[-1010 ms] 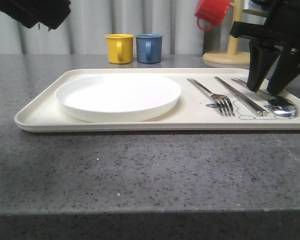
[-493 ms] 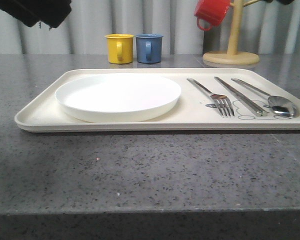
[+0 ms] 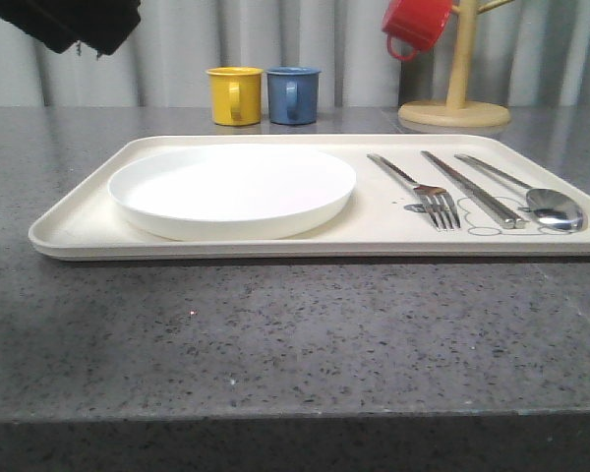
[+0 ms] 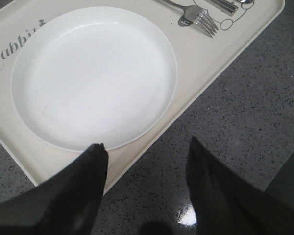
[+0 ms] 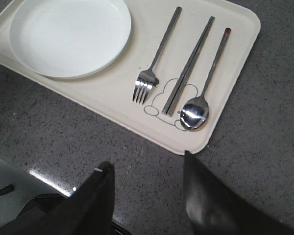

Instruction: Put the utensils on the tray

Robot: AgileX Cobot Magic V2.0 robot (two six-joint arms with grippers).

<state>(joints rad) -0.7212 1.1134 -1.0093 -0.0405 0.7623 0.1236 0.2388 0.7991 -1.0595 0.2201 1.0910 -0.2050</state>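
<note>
The cream tray (image 3: 79, 231) lies across the grey counter. A round white plate (image 3: 232, 187) sits on its left half. On the right half a steel fork (image 3: 428, 192), a flat steel chopstick (image 3: 472, 189) and a steel spoon (image 3: 556, 208) lie side by side. My left gripper (image 4: 146, 144) is open and empty, high over the tray's rim (image 4: 206, 54) beside the plate (image 4: 93, 73). My right gripper (image 5: 147, 160) is open and empty, high over the counter just off the tray corner (image 5: 235, 58) nearest the spoon (image 5: 196, 112), chopstick (image 5: 188, 66) and fork (image 5: 157, 58).
A yellow mug (image 3: 235, 94) and a blue mug (image 3: 294, 94) stand behind the tray. A red mug (image 3: 416, 25) hangs on a wooden mug tree (image 3: 455, 98) at the back right. A black arm body (image 3: 69, 25) hangs at the top left.
The right gripper, which stood open just over the spoon a second ago, has lifted up out of the front view. The spoon stays on the tray. The left arm has not moved.
</note>
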